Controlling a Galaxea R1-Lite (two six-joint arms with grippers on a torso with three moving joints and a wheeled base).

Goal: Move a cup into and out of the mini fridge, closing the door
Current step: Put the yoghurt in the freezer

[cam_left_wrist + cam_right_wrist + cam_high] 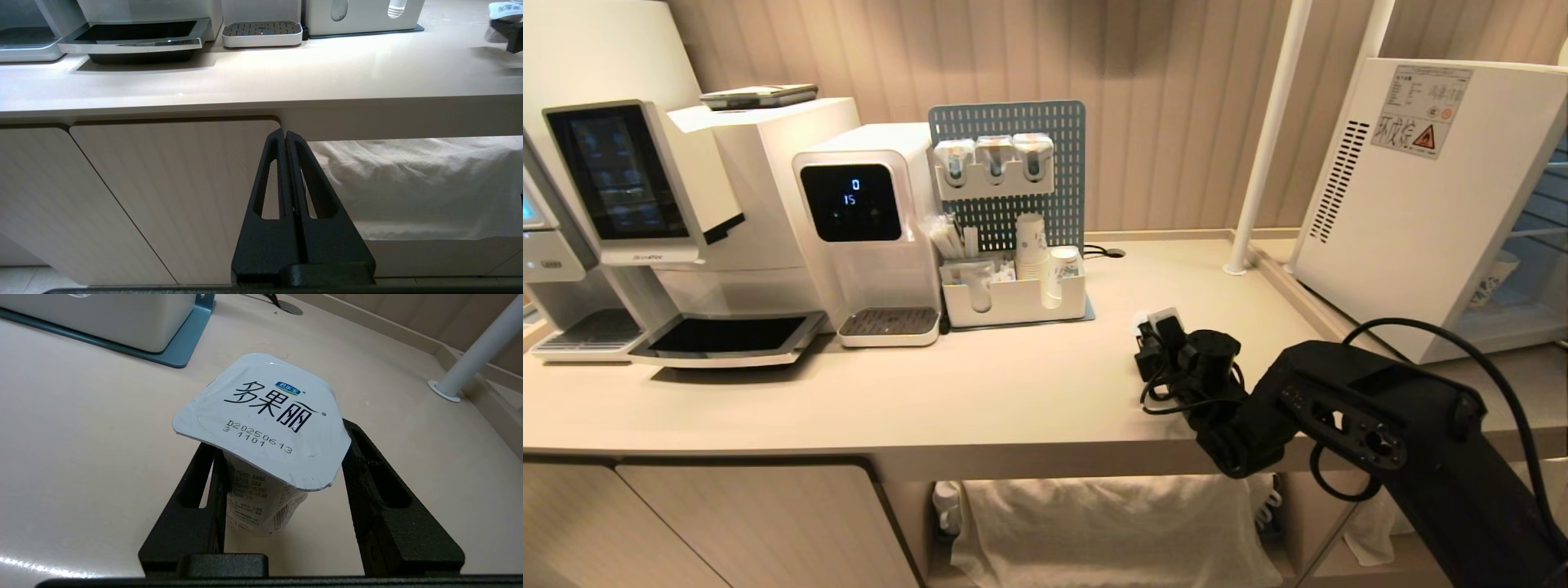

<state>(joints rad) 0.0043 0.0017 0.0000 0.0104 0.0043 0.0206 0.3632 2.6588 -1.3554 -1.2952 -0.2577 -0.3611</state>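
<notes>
We see the right gripper [282, 486] low over the beige surface [980, 392], its jaws set on either side of the cup [265, 457]. The cup is a small white pot with a sealed foil lid bearing dark printed characters and a date code. It stands on the surface between the two black fingers [392, 514]; the finger on one side lies against the cup wall, while the lid's overhang hides where the other one touches; the jaws already pinch it. In the head view the cup [1162, 320] shows just beyond the right gripper [1156, 339], to the right of the white organiser tray [1013, 306] and well apart from the mini fridge [1413, 204] at the right, whose side with vent slots and a warning sticker faces us. The left gripper [286, 141] hangs below the surface edge, before a cabinet front [171, 196], its jaws pressed together on nothing.
</notes>
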